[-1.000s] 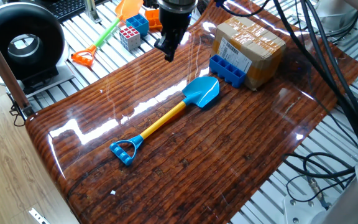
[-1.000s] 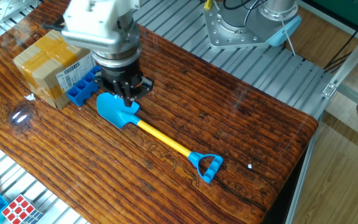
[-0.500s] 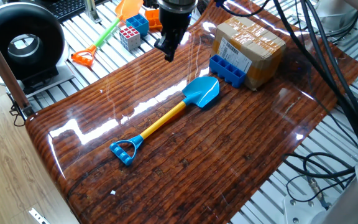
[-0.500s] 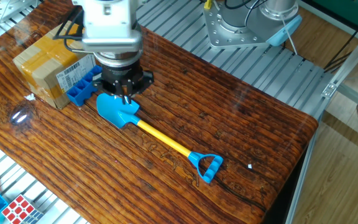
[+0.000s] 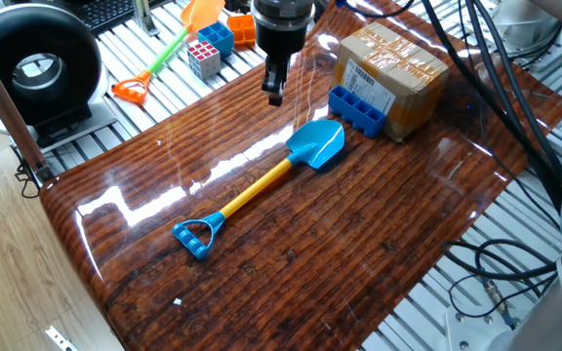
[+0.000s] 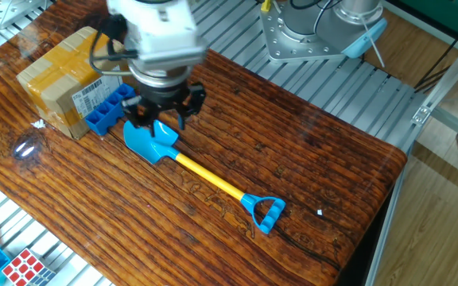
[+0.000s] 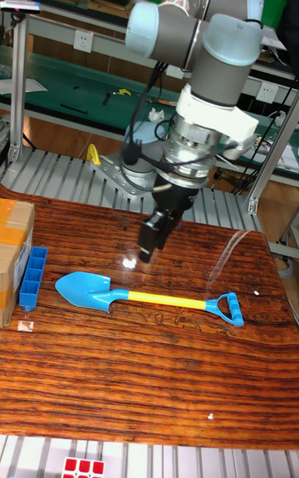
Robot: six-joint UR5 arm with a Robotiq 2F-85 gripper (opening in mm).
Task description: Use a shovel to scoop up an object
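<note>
Blue-bladed and yellow-shafted, your toy shovel (image 5: pixel 261 188) lies flat mid-tabletop (image 5: pixel 359 253), untouched. Its blade tip sits just beside the dark blue building block (image 5: pixel 357 111), which rests against the cardboard box (image 5: pixel 393 68) near the far edge. Your gripper (image 7: pixel 153 241) hangs above the blade, fingers spread, pinching nothing.

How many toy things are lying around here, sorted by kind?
Shovels: 2, the blue and yellow shovel and an orange and green shovel
Blue studded blocks: 2, the block by the box and another
Puzzle cubes: 1
Cardboard boxes: 1
Total: 6
</note>
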